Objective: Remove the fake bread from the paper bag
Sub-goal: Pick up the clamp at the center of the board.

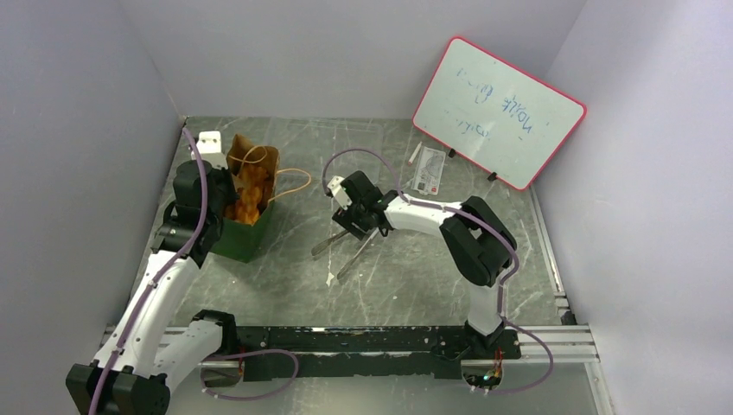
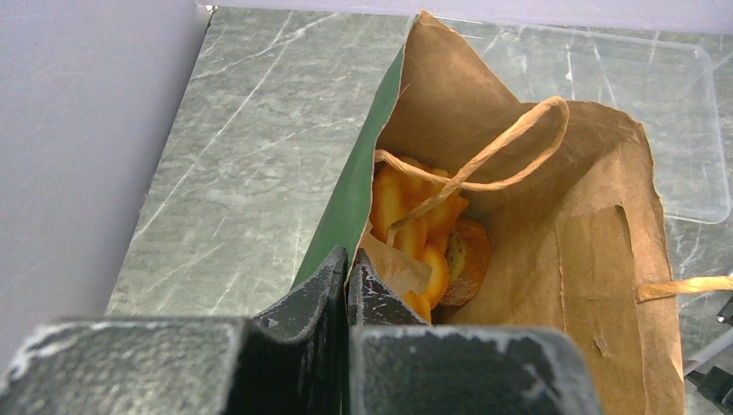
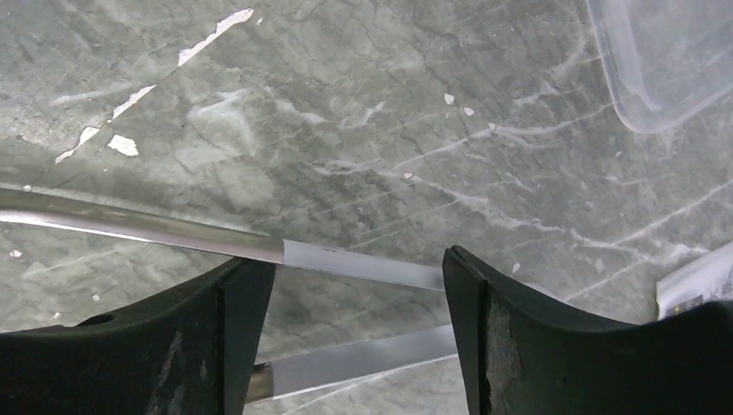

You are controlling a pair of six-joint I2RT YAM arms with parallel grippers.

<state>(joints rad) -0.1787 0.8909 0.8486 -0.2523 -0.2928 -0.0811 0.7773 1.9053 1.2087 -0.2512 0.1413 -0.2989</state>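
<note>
Pinching the near rim of the small dark green paper bag (image 2: 596, 277) (brown kraft inside) with the left gripper (image 2: 347, 268), fingers squeezed tight together on the paper wall. Propping the mouth open that way, over at the left side of the grey-green marbled table (image 3: 302, 112).

Orange-to-tan fake bread (image 2: 402, 203) all down inside the bag, piled against the green side, none of it out on the table in any view.

On the other side: closing on a pair of long silver metal tongs (image 3: 130, 225) with the right gripper (image 3: 353, 258), jaws standing wide around them, tong arms spread apart. Well apart from the bag, out over bare tabletop.

Plenty to mess up from here, honestly:

- Looped tan cord handle (image 2: 519, 130) draped right across the opening, over the bread. Easy to hook with a tong tip and drag the whole bag along instead of a loaf.
- Thin paper plus a one-sided pinch. Probably going to tear or slip loose under any sideways pull.
- Smooth metal on slick toy pieces. Good odds of a bun squirting out mid-lift and dropping straight back in.
- Tongs possibly twisting in those wide jaws on first contact. Can't tell from the wrist view how firmly they'll seat.
</note>
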